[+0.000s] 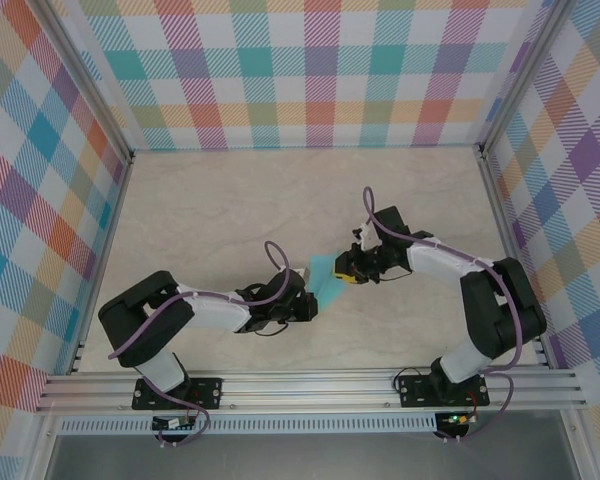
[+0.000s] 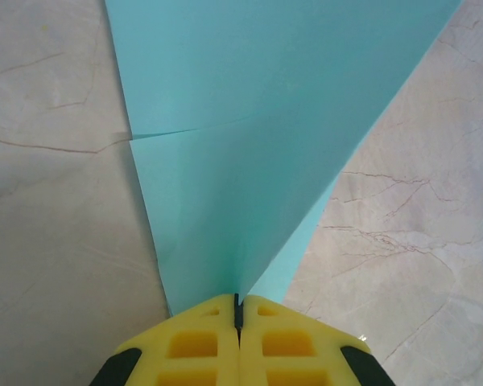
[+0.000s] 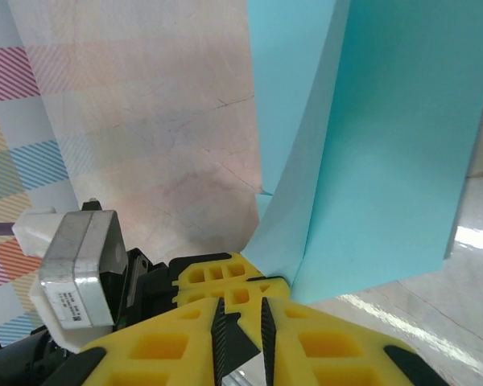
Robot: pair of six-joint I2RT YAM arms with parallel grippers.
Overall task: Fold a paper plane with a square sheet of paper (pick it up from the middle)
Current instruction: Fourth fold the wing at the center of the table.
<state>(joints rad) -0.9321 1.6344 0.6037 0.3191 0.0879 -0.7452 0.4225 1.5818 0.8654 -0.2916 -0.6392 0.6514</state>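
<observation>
table (image 1: 230,200): marble-pattern work surface. square sheet of paper (image 1: 327,282): already creased, lying between both arms near the table's middle. left gripper (image 2: 237,304): clamped tight on the paper's narrow folded end. right gripper (image 3: 238,315): jaws slightly parted, paper just beside its fingertips, none seen between them. assessment: a mid-sequence fold is in hand; the next move likely calls for the right gripper to take the free edge and crease it while the left holds firm.
</observation>
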